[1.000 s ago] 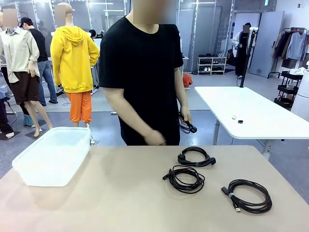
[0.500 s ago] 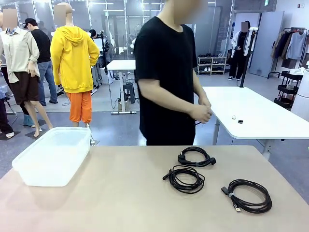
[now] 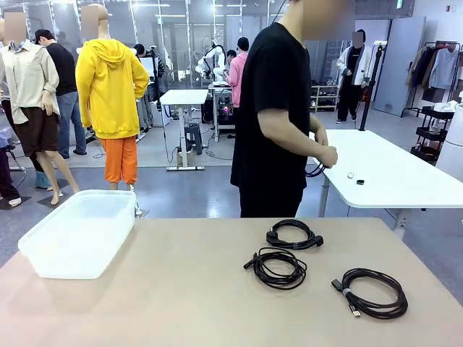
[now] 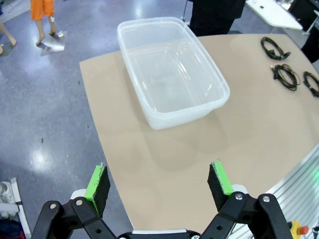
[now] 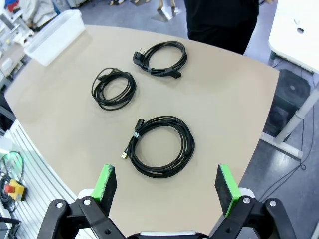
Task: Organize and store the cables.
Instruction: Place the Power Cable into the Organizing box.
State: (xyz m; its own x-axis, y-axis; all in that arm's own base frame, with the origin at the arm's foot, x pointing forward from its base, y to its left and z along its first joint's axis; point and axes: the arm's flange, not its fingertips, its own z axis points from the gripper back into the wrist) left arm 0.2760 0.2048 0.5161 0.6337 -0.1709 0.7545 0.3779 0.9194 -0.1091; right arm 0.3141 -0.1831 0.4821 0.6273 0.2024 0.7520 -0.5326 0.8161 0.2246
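Note:
Three coiled black cables lie on the beige table: one (image 3: 293,234) (image 5: 160,59) at the far side, one (image 3: 276,267) (image 5: 113,88) in the middle, one (image 3: 372,292) (image 5: 160,145) nearest on the right. They also appear small in the left wrist view (image 4: 287,62). My right gripper (image 5: 166,184) hovers open high, short of the nearest coil. My left gripper (image 4: 158,182) hangs open above the table's left edge, short of the clear plastic bin (image 4: 172,69) (image 3: 81,231). The person (image 3: 278,116) stands behind the table, turned toward the white table, holding another dark cable (image 3: 315,170) in both hands.
A white table (image 3: 380,170) stands behind the person at right with small items on it. The beige table's (image 3: 181,289) rounded edge and aluminium frame (image 5: 30,164) show under both wrists. Open tabletop lies between the bin and the coils.
The person has straightened up and stepped right, turning toward the white table with the cable in hand. The three coils, the bin and both grippers have not moved.

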